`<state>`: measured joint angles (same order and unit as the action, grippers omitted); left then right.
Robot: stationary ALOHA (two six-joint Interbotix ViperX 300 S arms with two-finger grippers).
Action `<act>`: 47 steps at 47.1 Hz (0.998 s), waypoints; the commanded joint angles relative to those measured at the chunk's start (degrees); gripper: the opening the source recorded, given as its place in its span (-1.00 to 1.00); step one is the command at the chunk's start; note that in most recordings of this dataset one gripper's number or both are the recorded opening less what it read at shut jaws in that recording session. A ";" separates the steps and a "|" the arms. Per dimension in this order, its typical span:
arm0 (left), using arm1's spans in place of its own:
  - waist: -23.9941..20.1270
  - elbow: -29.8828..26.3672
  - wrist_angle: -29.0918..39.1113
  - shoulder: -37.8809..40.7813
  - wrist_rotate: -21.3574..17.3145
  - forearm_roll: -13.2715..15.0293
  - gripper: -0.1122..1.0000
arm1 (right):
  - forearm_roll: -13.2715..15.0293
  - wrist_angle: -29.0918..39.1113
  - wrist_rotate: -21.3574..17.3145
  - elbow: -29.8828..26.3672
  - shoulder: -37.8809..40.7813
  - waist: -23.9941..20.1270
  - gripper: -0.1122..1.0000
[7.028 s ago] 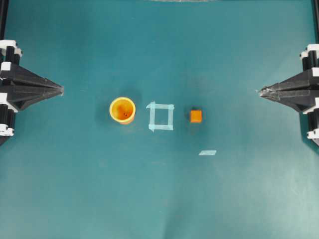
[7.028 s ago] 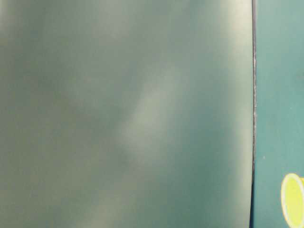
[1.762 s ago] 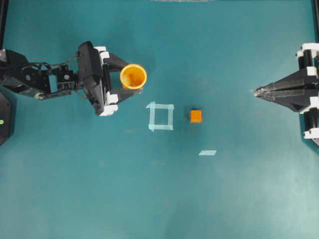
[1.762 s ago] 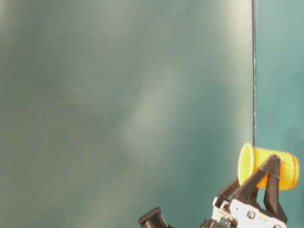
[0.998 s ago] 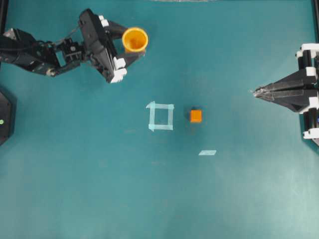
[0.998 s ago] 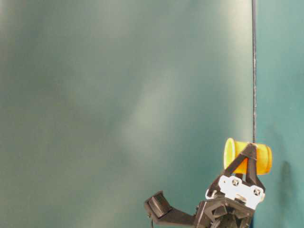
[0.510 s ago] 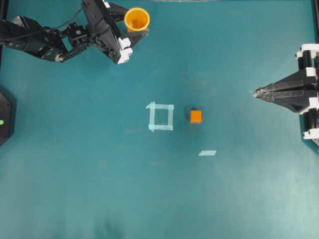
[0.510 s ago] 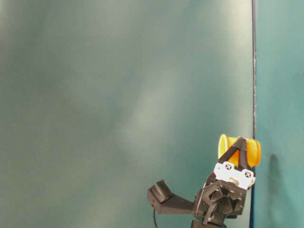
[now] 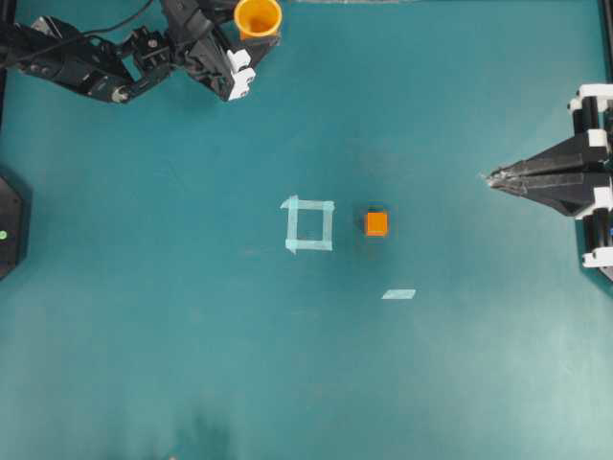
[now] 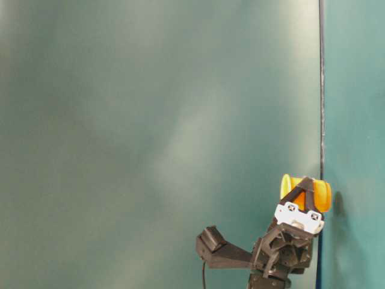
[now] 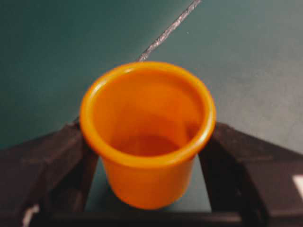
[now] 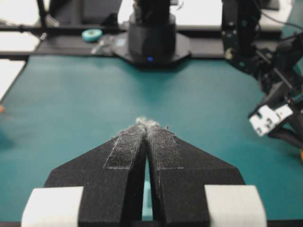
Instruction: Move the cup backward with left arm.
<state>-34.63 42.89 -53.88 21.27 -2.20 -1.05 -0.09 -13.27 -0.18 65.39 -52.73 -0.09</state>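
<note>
Teal cloth-covered table [image 9: 192, 335] filling overhead view; black frame rails and dark arm base [image 12: 152, 40] showing beyond table's far edge in right wrist view.

One pale tape square [image 9: 308, 224] sitting mid-table. One small orange cube [image 9: 376, 223] lying just right of tape square. One loose tape strip [image 9: 398, 294] lying below and right of it.

One orange-yellow plastic cup [image 9: 258, 17] held upright in air near table's back edge, well up-left of tape square. Left arm's fingers [image 11: 52, 165] pinching cup on both sides. Right arm's fingers [image 12: 125, 151] pressed together, far right of tape square.
</note>
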 commanded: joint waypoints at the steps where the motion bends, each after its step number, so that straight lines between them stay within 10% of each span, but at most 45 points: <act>1: 0.00 -0.79 -1.58 -0.62 0.18 0.18 0.34 | 0.00 -0.18 0.00 -1.76 0.26 0.09 -0.81; 47: -0.26 -0.79 -3.08 0.35 0.35 0.62 0.34 | 0.00 -0.18 0.00 -1.67 0.53 0.44 -0.81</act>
<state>-34.72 42.89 -56.34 22.24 -1.85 -0.53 -0.09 -13.27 -0.26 65.39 -52.56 0.26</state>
